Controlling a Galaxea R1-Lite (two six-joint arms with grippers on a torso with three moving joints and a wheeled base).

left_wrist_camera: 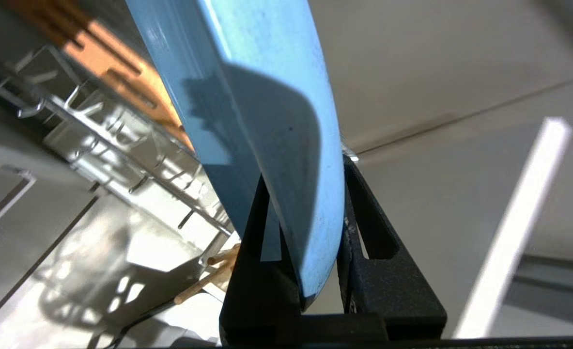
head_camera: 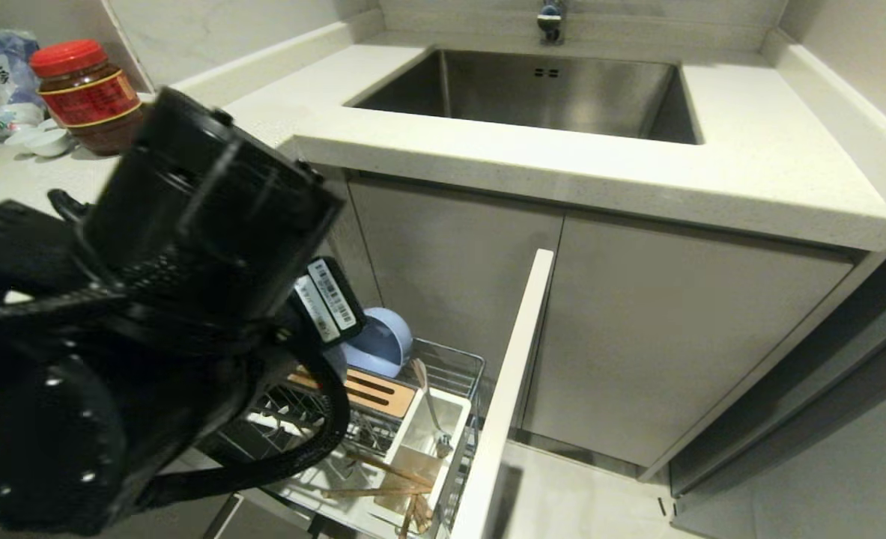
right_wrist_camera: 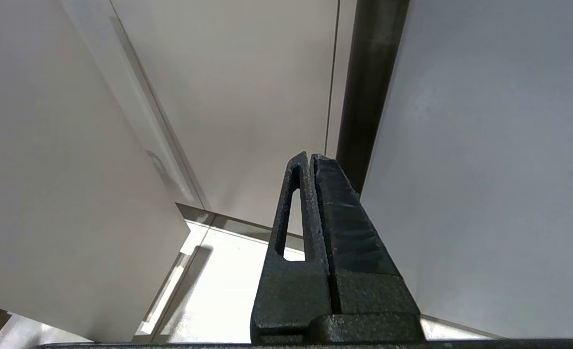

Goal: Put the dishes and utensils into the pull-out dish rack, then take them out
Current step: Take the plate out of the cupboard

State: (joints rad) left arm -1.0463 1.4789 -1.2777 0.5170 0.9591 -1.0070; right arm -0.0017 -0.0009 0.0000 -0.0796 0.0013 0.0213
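your left hand is clamped on the rim of the light blue plate, one finger on each face, with the plate standing on edge above the pull-out dish rack. in the head view your left arm fills the left half of the picture and hides the hand and most of the plate, so its exact place over the rack's prongs can't be made out. the blue bowl sits on its side at the back of the rack, just behind the slotted wooden bar. the spoon stands tilted in the white utensil box, and the chopsticks lie just in front of it at the near end of the rack. your right hand hangs beside the cabinet doors, fingers pressed together with nothing between them. a red-lidded jar stands on the desk to the left of the sink.
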